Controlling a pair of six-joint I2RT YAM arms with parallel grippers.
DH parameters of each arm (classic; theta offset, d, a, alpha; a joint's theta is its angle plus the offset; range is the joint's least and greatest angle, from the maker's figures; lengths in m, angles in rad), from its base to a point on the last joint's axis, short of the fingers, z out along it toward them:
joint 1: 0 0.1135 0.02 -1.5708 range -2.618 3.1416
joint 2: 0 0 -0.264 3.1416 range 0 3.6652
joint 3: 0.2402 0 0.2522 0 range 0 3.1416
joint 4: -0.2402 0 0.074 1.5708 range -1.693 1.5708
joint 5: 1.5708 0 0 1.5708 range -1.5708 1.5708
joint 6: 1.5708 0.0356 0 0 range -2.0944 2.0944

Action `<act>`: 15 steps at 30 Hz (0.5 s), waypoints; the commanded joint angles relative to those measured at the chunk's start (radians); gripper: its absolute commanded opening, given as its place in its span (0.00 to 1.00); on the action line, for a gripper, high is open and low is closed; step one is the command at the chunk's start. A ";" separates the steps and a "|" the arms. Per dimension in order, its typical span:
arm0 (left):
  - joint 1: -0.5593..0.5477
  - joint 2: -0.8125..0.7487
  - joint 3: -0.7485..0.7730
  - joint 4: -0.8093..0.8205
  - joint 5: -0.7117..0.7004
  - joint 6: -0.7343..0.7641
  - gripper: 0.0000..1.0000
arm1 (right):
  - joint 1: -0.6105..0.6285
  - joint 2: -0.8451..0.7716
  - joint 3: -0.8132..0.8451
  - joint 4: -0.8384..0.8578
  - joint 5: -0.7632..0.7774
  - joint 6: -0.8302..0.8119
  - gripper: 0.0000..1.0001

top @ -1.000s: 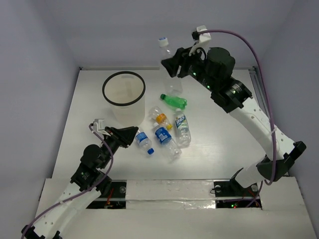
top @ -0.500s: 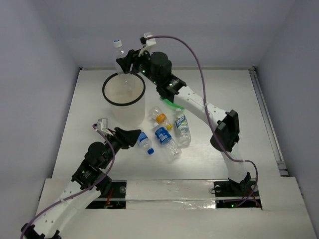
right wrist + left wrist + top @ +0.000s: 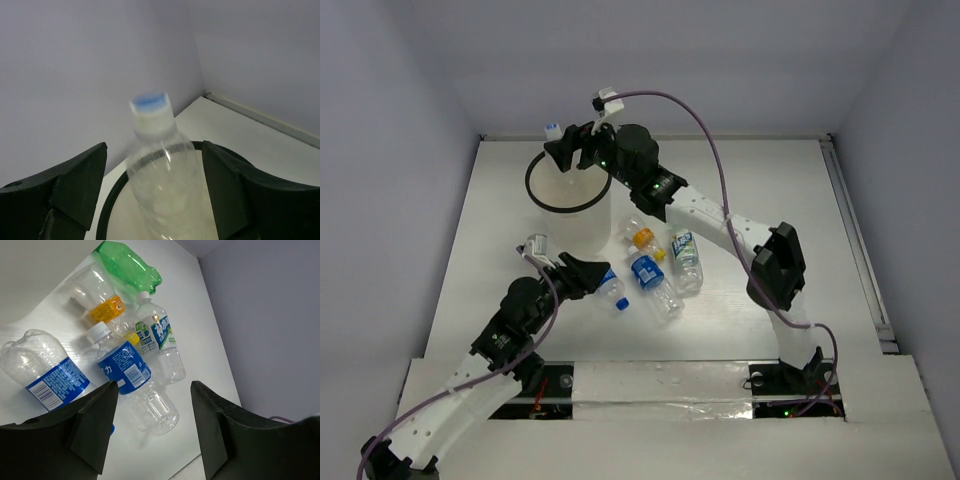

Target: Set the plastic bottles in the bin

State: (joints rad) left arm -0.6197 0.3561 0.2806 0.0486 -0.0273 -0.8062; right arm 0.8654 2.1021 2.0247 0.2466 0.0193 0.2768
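My right gripper hangs over the bin, a translucent tub with a black rim. Its jaws are open. A clear bottle with a blue-and-white cap stands blurred between them, with a gap to the left finger. My left gripper is open and low over the bottles lying on the table. In the left wrist view, the left gripper frames a clear blue-labelled bottle. Around it lie another blue-labelled bottle, a green-and-white-labelled one, an orange-banded one and a green one.
The bottles on the table cluster right of the bin, the orange-capped one nearest it. The right arm's forearm stretches over the back of that cluster. A metal rail runs along the table's right edge.
The right gripper has swung from the right to over the bin, come down well, and widened its jaws; the bottle sits lower. The left gripper has opened and edged toward the bottles on the table.
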 commanded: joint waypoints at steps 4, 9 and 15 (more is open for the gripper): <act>-0.005 0.090 0.025 0.077 0.000 -0.008 0.60 | 0.004 -0.123 -0.067 0.106 0.016 -0.028 0.85; -0.063 0.205 0.072 0.085 -0.043 -0.001 0.62 | 0.004 -0.243 -0.170 0.129 0.034 -0.057 0.86; -0.202 0.369 0.167 0.066 -0.192 -0.013 0.63 | 0.004 -0.560 -0.532 0.161 0.129 -0.067 0.13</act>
State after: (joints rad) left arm -0.7750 0.6815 0.3775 0.0769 -0.1364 -0.8120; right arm 0.8654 1.7039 1.5990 0.3042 0.0772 0.2237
